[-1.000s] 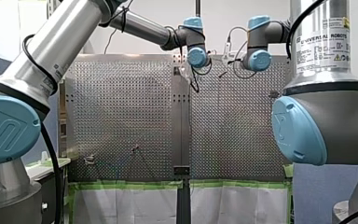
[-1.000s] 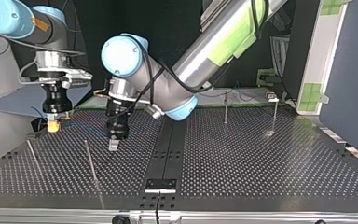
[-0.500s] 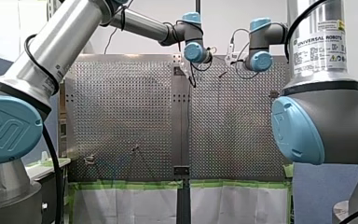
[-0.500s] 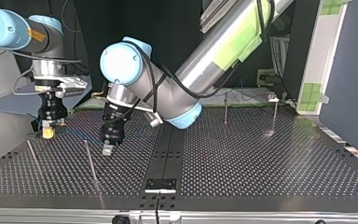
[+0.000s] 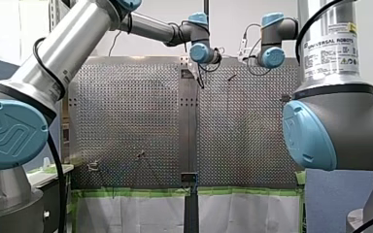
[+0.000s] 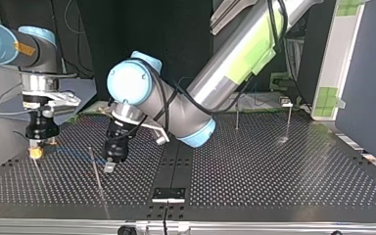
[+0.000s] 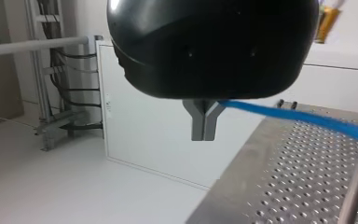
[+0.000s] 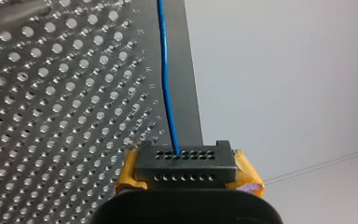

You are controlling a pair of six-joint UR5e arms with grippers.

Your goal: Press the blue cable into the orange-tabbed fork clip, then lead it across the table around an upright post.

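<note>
In the left wrist view my left gripper [image 7: 204, 125] is shut on the blue cable [image 7: 307, 119], which runs off sideways from its grey metal fingers over the table's edge. The right wrist view has my right gripper [image 8: 187, 175] with its yellow pads shut on a black connector block [image 8: 186, 161]; the blue cable [image 8: 167, 84] leads straight out of the block. In the top view my left gripper [image 6: 109, 167] hangs just beside a thin upright post [image 6: 97, 171], and my right gripper [image 6: 35, 152] is at the left near the table's edge. A faint blue cable [image 6: 73, 152] spans between them.
A second slanted rod [image 6: 35, 169] stands by my right gripper. Two more posts [image 6: 237, 113] [image 6: 289, 120] and a small fixture [image 6: 286, 102] stand at the top view's far right. A black rail [image 6: 176, 156] runs down the perforated table's middle.
In the top view both grippers have moved nearer the camera and lower. My right gripper has shifted left toward the table's edge, and my left gripper has come close to the upright post.
</note>
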